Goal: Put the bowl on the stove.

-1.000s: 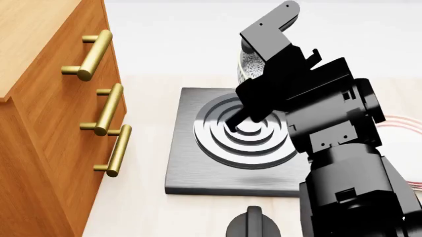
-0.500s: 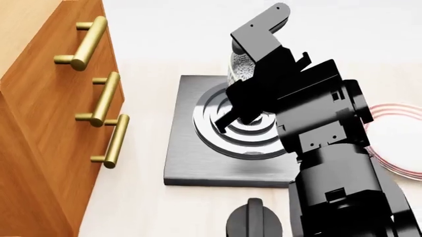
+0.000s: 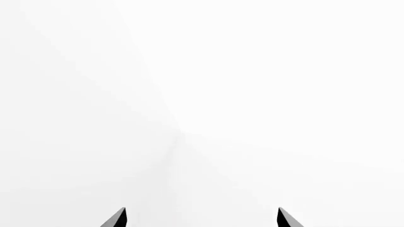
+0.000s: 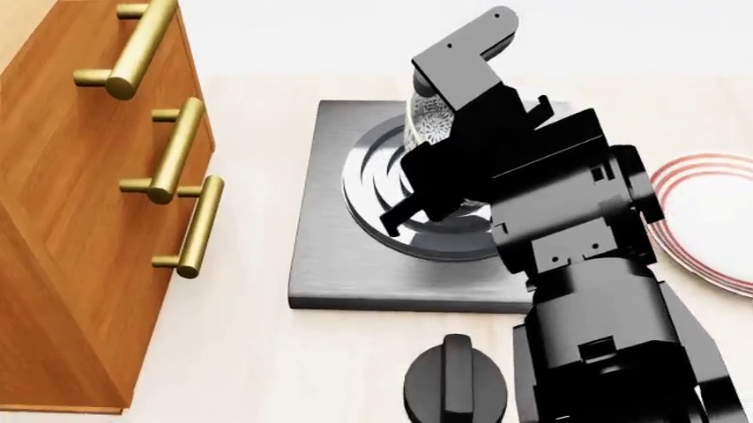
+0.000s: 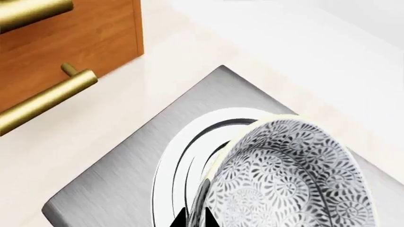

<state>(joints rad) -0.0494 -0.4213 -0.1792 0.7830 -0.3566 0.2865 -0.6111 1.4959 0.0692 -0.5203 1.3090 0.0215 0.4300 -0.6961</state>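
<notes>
- Right gripper [image 5: 194, 218] jaws clamped on the bowl [image 5: 292, 175] rim; bowl tilted, held over the stove [image 4: 341, 264] burner rings.
- Can't tell if bowl touches the burner.
- Left gripper [image 3: 200, 218] jaws apart, facing blank white.
- Plate [image 4: 706, 211] on the desk [image 4: 259, 352], beside stove.

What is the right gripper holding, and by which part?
The small floral ceramic bowl, pinched at its rim by the right gripper; the left gripper holds nothing.

The bowl [image 5: 294, 182] looked like glazed ceramic, glossy, gripped in the matt black right claw [image 5: 194, 218]. Under the claw, the stove [image 5: 132, 172] was brushed metal with shiny rings. Beyond it stood a varnished wood cabinet [image 4: 70, 211] with satin brass handles [image 4: 190, 227].
</notes>
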